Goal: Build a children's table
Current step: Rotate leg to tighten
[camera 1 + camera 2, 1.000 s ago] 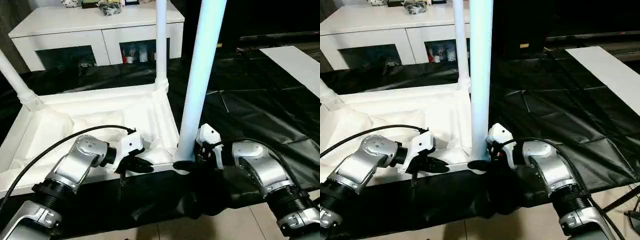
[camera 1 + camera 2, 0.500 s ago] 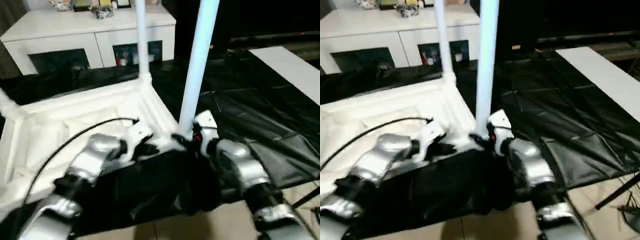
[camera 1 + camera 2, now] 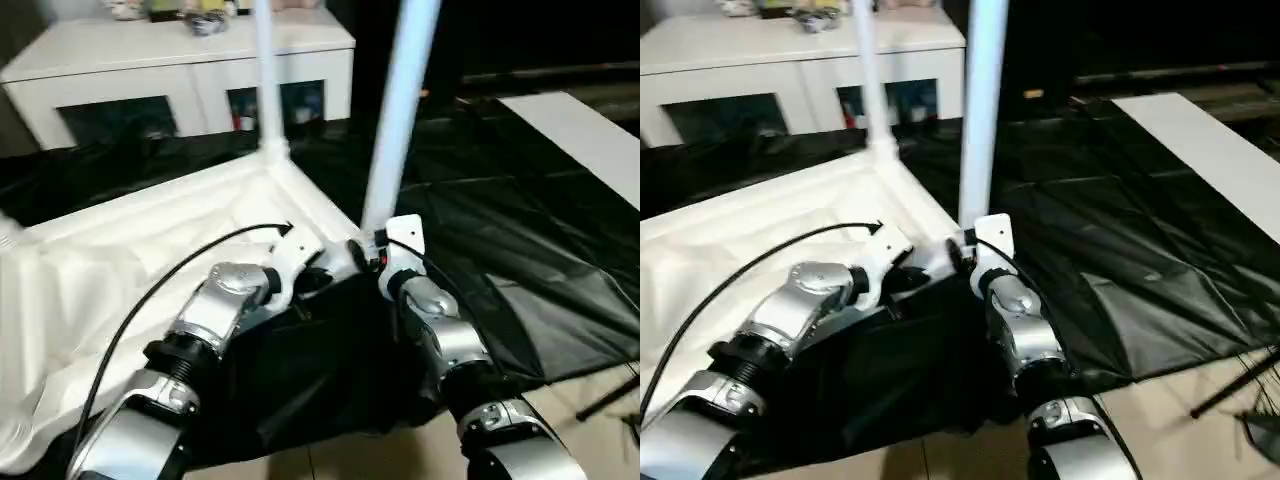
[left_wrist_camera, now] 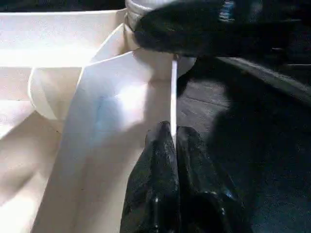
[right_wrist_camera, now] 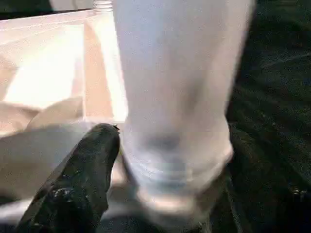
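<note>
Left eye view: upturned tabletop (image 3: 120, 250) lies on black sheeting (image 3: 500, 230). The left gripper (image 4: 173, 145) has its fingers closed on the tabletop rim near the near corner socket. The right gripper's (image 3: 362, 252) fingers (image 5: 82, 170) flank the near leg (image 3: 395, 120) base; whether they grip it is unclear.

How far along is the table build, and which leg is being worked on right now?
Done: the far leg stands in its corner socket of the upturned tabletop. In hand: the right gripper sits around the base of the near leg, its fingers beside it; the left gripper, shut, pinches the tabletop rim. Left: the remaining legs, seating unconfirmed.
</note>
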You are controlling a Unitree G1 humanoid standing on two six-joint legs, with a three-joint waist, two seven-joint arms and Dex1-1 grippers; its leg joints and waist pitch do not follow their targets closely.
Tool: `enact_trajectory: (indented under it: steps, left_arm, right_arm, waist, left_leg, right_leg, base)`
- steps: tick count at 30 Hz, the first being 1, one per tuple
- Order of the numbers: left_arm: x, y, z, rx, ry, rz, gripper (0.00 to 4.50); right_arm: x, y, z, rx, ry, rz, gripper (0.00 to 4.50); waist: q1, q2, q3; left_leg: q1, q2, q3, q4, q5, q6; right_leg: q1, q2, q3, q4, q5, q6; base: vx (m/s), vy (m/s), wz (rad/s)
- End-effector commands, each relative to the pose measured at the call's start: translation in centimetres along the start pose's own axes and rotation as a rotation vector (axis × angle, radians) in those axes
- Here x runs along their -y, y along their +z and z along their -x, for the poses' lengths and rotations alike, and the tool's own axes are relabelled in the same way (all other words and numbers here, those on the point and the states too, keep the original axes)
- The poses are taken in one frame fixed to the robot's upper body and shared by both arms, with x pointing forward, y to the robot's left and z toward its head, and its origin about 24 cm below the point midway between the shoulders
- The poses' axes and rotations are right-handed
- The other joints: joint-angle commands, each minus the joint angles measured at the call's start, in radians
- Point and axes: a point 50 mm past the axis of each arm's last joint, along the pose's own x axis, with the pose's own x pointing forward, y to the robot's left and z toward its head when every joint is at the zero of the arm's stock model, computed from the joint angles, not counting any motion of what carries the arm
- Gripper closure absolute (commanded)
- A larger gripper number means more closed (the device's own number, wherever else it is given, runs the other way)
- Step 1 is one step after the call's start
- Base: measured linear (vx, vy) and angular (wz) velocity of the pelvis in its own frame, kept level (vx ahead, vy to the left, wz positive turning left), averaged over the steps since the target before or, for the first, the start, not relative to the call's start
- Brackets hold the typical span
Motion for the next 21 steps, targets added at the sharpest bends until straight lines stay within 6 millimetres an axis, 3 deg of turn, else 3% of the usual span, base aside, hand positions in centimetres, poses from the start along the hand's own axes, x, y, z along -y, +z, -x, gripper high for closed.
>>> enact_trajectory:
  steps: [1, 4, 5, 10, 12, 16, 17, 19, 21]
  left_arm:
    - [-0.7, -1.4, 1.1, -0.043, 0.003, -0.014, 4.5]
    - [-0.6, -1.6, 1.4, -0.05, -0.045, -0.025, 4.5]
    - [-0.5, -1.9, 1.6, -0.069, -0.074, -0.03, 4.5]
    - [0.6, -2.5, 3.0, -0.079, -0.271, -0.063, 4.5]
    - [1.0, -2.5, 3.3, -0.071, -0.335, -0.098, 4.5]
    - [1.8, -2.6, 4.4, -0.079, -0.467, -0.115, 4.5]
    - [1.8, -2.7, 4.7, -0.091, -0.474, -0.122, 4.5]
    - [1.7, -2.7, 4.7, -0.091, -0.471, -0.119, 4.5]
    - [1.6, -2.7, 4.9, -0.091, -0.469, -0.117, 4.5]
  right_arm:
    - [0.9, 1.0, 0.6, 0.009, 0.154, 0.062, 0.66]
    - [1.7, 1.2, 1.3, -0.005, 0.258, 0.103, 0.66]
    - [2.2, 1.2, 2.0, -0.019, 0.343, 0.158, 0.66]
    - [4.1, 1.2, 5.1, -0.079, 0.645, 0.297, 0.66]
    - [4.3, 1.4, 5.3, -0.082, 0.666, 0.306, 0.66]
    - [4.2, 1.9, 6.1, -0.101, 0.774, 0.303, 0.66]
    - [4.1, 2.0, 6.2, -0.102, 0.804, 0.305, 0.66]
    - [3.9, 2.1, 6.2, -0.097, 0.82, 0.307, 0.66]
    - [3.7, 2.1, 6.3, -0.095, 0.851, 0.305, 0.66]
  waist:
    - [0.005, -0.004, -0.062]
    - [0.008, -0.006, -0.068]
    - [0.009, -0.003, -0.068]
    - [0.022, -0.01, -0.066]
    - [0.023, -0.006, -0.064]
    - [0.03, -0.008, -0.057]
    - [0.034, -0.003, -0.055]
    - [0.042, -0.006, -0.056]
    - [0.045, -0.008, -0.057]
  left_leg:
    - [0.005, 0.045, -0.028, -0.084, -0.257, 0.031]
    - [0.0, 0.047, -0.026, -0.075, -0.184, 0.068]
    - [0.001, 0.046, -0.025, -0.072, -0.168, 0.082]
    - [-0.001, 0.053, -0.022, -0.068, -0.157, 0.12]
    - [0.001, 0.056, -0.021, -0.07, -0.177, 0.115]
    - [0.012, 0.061, -0.021, -0.08, -0.247, 0.073]
    - [0.016, 0.062, -0.021, -0.082, -0.262, 0.062]
    - [0.023, 0.061, -0.018, -0.082, -0.273, 0.048]
    - [0.019, 0.061, -0.019, -0.083, -0.258, 0.044]
  right_leg:
    - [0.048, -0.057, 0.038, -0.072, -0.254, -0.199]
    - [0.054, -0.055, 0.038, -0.058, -0.138, -0.227]
    - [0.054, -0.055, 0.037, -0.055, -0.11, -0.246]
    - [0.061, -0.056, 0.035, -0.052, -0.096, -0.276]
    - [0.055, -0.054, 0.034, -0.055, -0.137, -0.278]
    - [0.046, -0.053, 0.037, -0.064, -0.254, -0.255]
    - [0.041, -0.053, 0.039, -0.066, -0.275, -0.25]
    - [0.036, -0.052, 0.041, -0.068, -0.28, -0.245]
    - [0.039, -0.053, 0.042, -0.064, -0.262, -0.244]
  base:
    - [0.0, 0.0, 0.0]
    - [0.0, 0.0, 0.0]
    - [0.0, 0.0, 0.0]
    - [0.0, 0.0, 0.0]
    - [0.0, 0.0, 0.0]
    - [0.0, 0.0, 0.0]
    - [0.0, 0.0, 0.0]
    - [0.0, 0.0, 0.0]
    - [0.0, 0.0, 0.0]
